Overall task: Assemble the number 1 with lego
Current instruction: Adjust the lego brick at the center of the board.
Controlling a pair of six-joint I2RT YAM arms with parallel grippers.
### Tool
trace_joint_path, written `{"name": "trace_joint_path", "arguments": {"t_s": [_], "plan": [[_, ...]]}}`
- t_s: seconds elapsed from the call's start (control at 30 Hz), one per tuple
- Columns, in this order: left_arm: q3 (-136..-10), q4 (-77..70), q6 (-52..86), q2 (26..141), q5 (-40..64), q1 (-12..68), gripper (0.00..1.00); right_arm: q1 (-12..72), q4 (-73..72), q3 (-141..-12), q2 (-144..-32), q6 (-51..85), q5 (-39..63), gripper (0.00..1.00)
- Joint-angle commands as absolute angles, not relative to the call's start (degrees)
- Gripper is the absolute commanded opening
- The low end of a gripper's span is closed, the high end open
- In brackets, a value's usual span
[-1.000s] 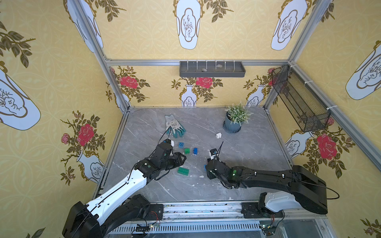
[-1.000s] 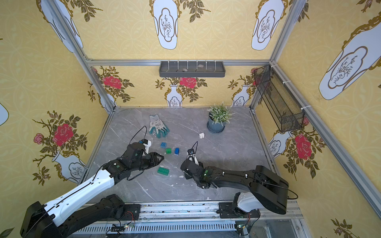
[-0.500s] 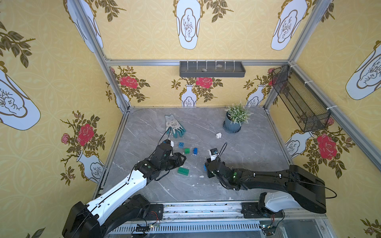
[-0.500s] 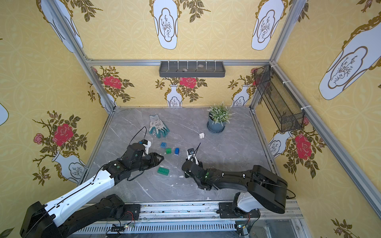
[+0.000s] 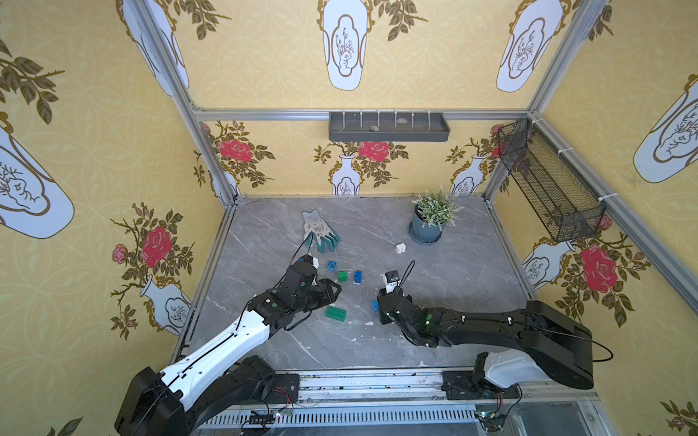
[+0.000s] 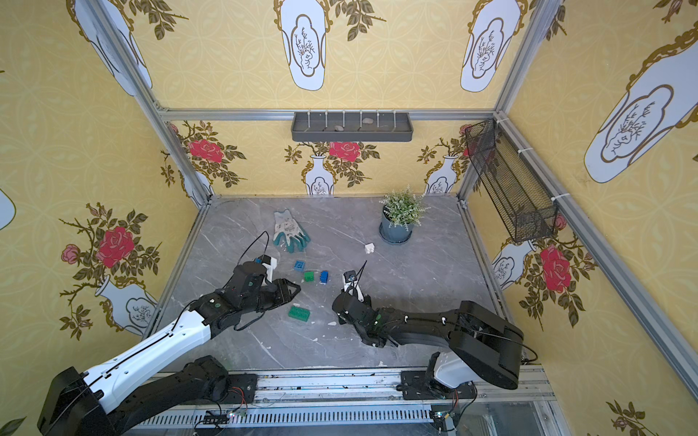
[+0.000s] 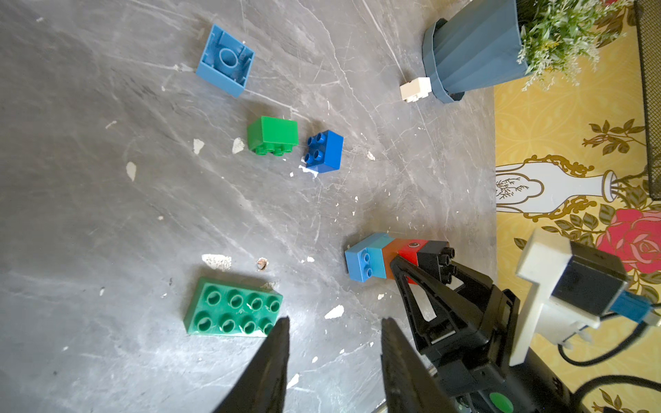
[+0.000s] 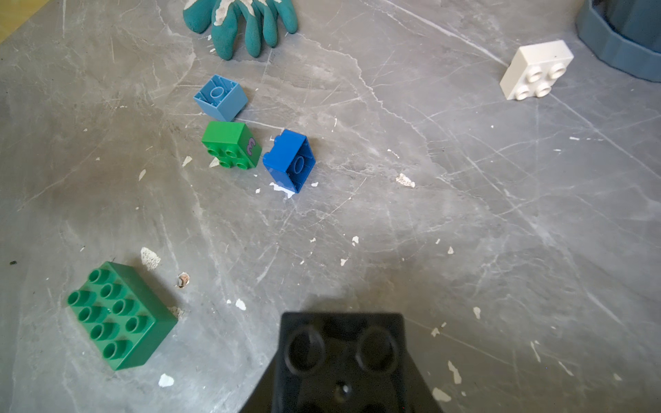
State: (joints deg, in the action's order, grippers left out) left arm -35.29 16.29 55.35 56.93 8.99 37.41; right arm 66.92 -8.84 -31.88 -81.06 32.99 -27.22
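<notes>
**Right gripper** [image 7: 422,264]: the left wrist view is showing me its fingers [image 7: 400,267] clamping the stack [image 7: 409,249] from both sides, at the red and orange-brown bricks. Only that view is giving the whole column: light blue at the foot, then orange-brown, red and black. The right wrist view is showing just the black top between the fingers, studs facing the camera. In a top view the stack [image 5: 374,305] is appearing only as a blue corner beside the wrist.

**Stack:** it is standing upright with its long axis vertical and studs up. Its foot is at the table [image 7: 107,214], near the front middle, to the right of the long green brick [image 7: 232,309].

**Left gripper** [image 7: 335,320]: its jaws are standing apart with nothing between them, near the long green brick. That brick is lying flat, studs up. In both top views its long axis is running roughly across the table.

**Farther out:**
- The green brick [image 8: 230,148] and blue brick [image 8: 289,161] are lying on their sides, close together but apart.
- The left wrist view is showing the blue one's studs. The right wrist view is showing its hollow underside and a printed mark on the green one.
- The light blue brick [image 8: 220,96] is lying hollow side up, between those two and the glove [image 8: 243,25].
- The white brick [image 8: 536,69] is lying near the pot [image 7: 472,53].
</notes>
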Motion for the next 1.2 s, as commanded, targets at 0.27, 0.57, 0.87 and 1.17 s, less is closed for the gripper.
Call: {"name": "trace_joint_path", "arguments": {"t_s": [0.27, 0.57, 0.87, 1.17], "plan": [[-35.2, 16.2, 54.6, 56.1, 8.3, 37.1, 0.43, 65.6, 16.6, -46.1, -81.0, 37.2, -23.5, 0.26], [-34.7, 15.5, 54.3, 55.6, 9.1, 36.2, 0.43, 57.7, 47.3, -63.4, -84.1, 38.5, -8.9, 0.15], [-33.2, 16.3, 53.7, 52.8, 9.7, 34.7, 0.43, 44.1, 70.3, -82.8, -94.9, 29.5, 8.0, 0.07], [-32.1, 15.8, 54.0, 52.3, 10.2, 33.8, 0.43, 36.3, 75.1, -86.8, -100.6, 22.7, 15.4, 0.07]]}}
